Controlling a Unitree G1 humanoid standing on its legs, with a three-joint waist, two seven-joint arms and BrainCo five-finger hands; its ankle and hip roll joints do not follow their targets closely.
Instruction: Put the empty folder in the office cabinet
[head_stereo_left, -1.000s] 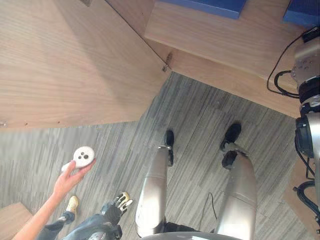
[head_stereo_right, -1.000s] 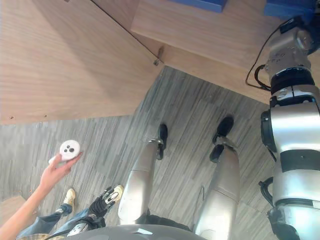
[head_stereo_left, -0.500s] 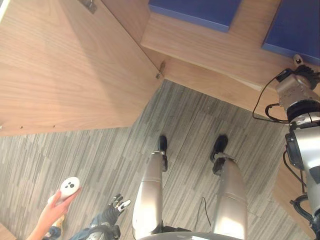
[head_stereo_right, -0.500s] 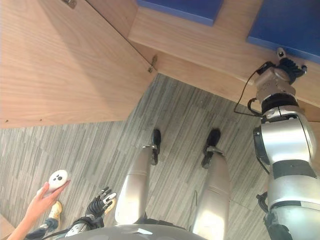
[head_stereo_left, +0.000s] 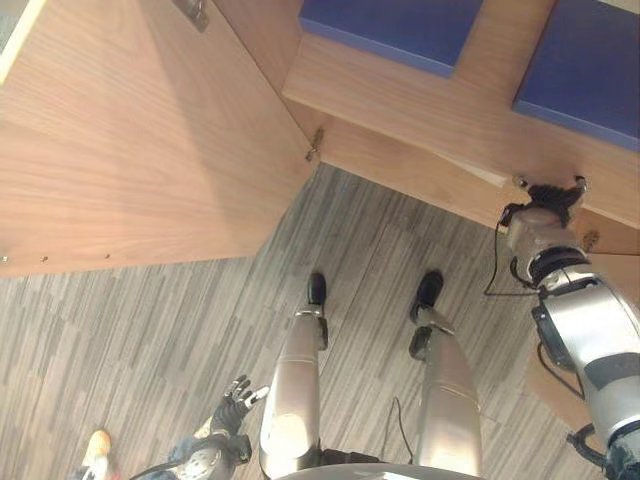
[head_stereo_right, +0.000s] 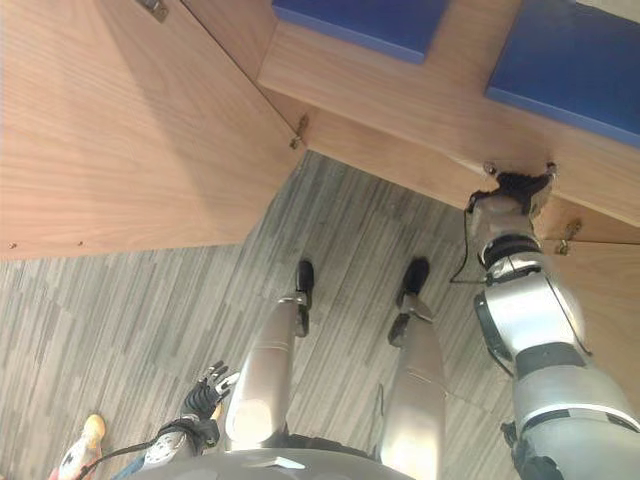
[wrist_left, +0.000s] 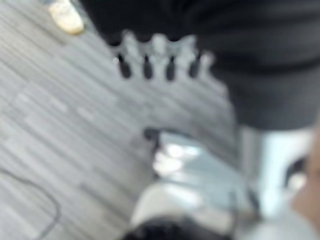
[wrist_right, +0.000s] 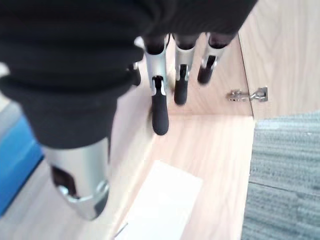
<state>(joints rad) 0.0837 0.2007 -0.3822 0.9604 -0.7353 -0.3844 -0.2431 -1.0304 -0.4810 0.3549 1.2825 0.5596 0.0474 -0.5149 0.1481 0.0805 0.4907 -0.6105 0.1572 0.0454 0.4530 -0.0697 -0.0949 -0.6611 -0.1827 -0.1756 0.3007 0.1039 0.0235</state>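
Right hand (head_stereo_right: 518, 188) reaches to the front edge of the cabinet (head_stereo_left: 420, 100) shelf at about 2 o'clock in the head views. In its wrist view, fingers (wrist_right: 160, 107) hang straight and relaxed, holding nothing. A white folder (wrist_right: 162, 205) lies flat on the light wood shelf just beneath the fingertips, apart from them. Blue folders (head_stereo_left: 400, 25) sit on the shelf above. Cabinet door (head_stereo_left: 130, 140) stands open at 10 o'clock. Left hand (head_stereo_left: 236, 398) hangs low at 7 o'clock, fingers loosely spread, empty.

Since half a second ago the right hand has moved toward the shelf edge; the person's hand with the white remote has gone, and a shoe (head_stereo_left: 96, 446) remains on the floor.
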